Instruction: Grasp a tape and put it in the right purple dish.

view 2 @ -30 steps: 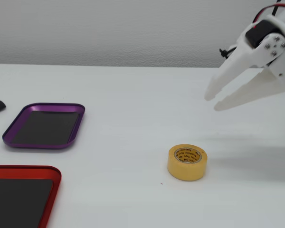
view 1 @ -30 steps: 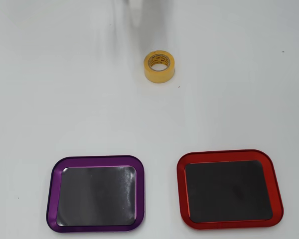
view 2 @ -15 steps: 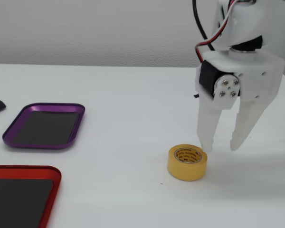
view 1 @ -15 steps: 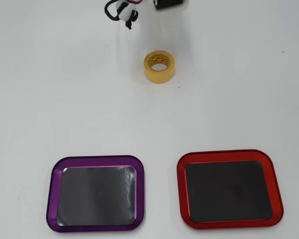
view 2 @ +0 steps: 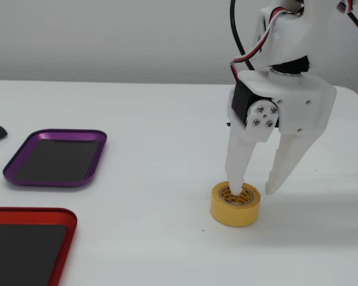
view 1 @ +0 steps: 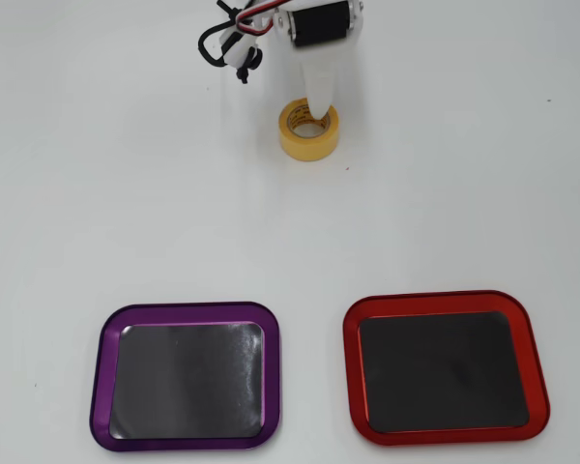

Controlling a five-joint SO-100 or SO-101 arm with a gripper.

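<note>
Down on the white table (view 2: 137,173), the white two-finger gripper (view 2: 252,192) straddles the small yellow masking-tape roll (view 2: 235,206), jaws apart; its core print is unreadable. Purple-rimmed tray (view 1: 186,375) lies well apart.

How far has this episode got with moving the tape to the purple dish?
Done: the claw has reached the tape, open, with one finger in the core and the other outside the roll's wall.
In hand: closing on that wall; the tape rests on the table, not lifted.
Left: grip, lift, carry and release into the purple dish, which holds nothing, as does the red tray.
</note>
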